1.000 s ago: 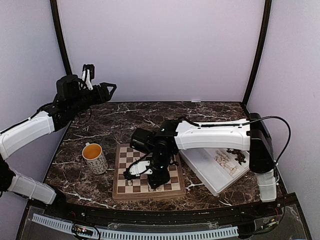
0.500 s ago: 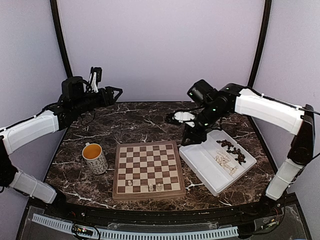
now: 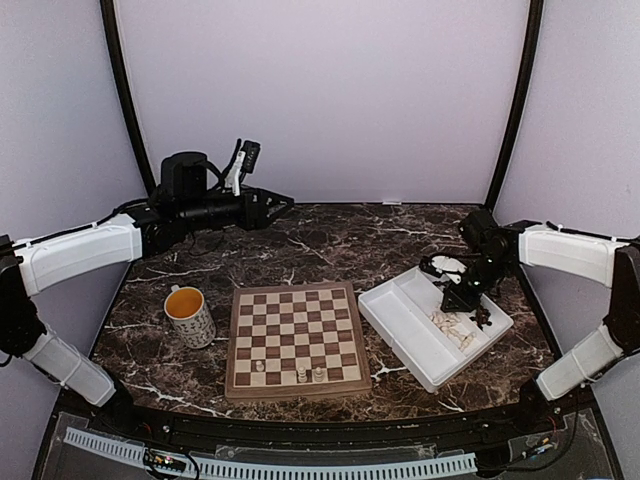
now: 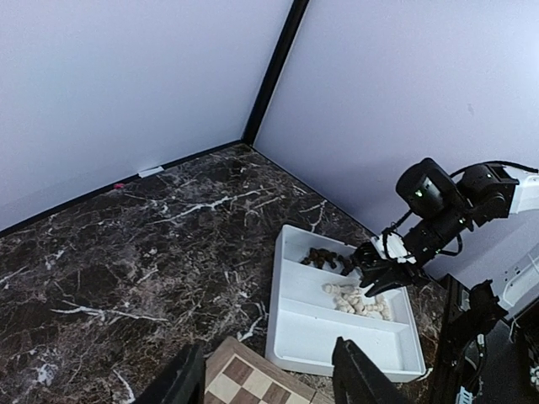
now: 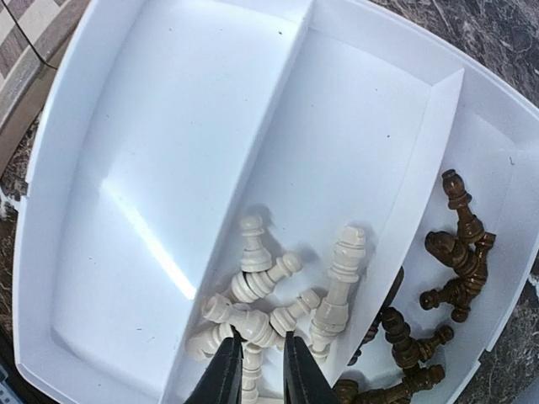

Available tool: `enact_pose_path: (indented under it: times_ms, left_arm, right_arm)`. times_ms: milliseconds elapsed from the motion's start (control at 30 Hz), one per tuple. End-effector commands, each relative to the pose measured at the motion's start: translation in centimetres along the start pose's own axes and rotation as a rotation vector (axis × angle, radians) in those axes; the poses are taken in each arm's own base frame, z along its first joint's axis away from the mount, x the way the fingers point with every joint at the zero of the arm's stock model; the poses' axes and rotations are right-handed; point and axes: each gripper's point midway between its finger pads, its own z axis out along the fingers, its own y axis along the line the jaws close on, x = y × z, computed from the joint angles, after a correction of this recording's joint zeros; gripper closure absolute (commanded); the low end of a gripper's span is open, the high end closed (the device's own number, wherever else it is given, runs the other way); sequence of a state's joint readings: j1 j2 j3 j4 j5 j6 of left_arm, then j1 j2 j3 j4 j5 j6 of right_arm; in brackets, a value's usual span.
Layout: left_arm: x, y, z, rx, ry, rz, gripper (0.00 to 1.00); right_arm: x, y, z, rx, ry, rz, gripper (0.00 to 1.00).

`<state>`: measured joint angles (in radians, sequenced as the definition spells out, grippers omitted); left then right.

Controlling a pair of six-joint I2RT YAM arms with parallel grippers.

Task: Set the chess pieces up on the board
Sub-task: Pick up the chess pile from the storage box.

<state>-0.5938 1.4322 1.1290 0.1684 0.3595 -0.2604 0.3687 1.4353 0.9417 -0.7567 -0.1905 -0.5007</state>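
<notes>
The chessboard (image 3: 293, 340) lay near the middle of the marble table (image 3: 200, 260) with three cream pawns (image 3: 300, 374) on its nearest rows, a mug (image 3: 189, 316) just left of it and the white tray (image 3: 395, 315) just right. Farther right, the right gripper (image 5: 255, 370) was low over the tray, just above the heap (image 5: 278, 290) of cream pieces and holding nothing, beside the dark pieces (image 5: 455, 252). At the far left, the left gripper (image 4: 269, 383) hung above the table, fingers apart and holding nothing.

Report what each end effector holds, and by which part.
Left end effector: nothing, jaws open. Right end effector: nothing, fingers slightly apart above the cream pieces in the tray.
</notes>
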Motion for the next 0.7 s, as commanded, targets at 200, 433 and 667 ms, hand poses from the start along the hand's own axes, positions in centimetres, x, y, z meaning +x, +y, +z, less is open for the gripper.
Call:
enact_pose_path:
  times_ms: [200,433,667]
  left_arm:
    - [1.4,-2.9,-0.7,0.106,0.054,-0.010,0.48]
    - [1.7,-3.5,-0.9,0.110,0.057,-0.028,0.48]
    - [1.5,-4.1,-0.3,0.126,0.052,-0.040,0.48]
  right_arm:
    - [1.7,-1.0,1.8,0.039,0.021,-0.235,0.78]
    - [3.1,-0.4,3.0,0.000,0.066,-0.294,0.76]
    - [4.3,-0.4,4.6,-0.014,0.106,-0.313,0.70]
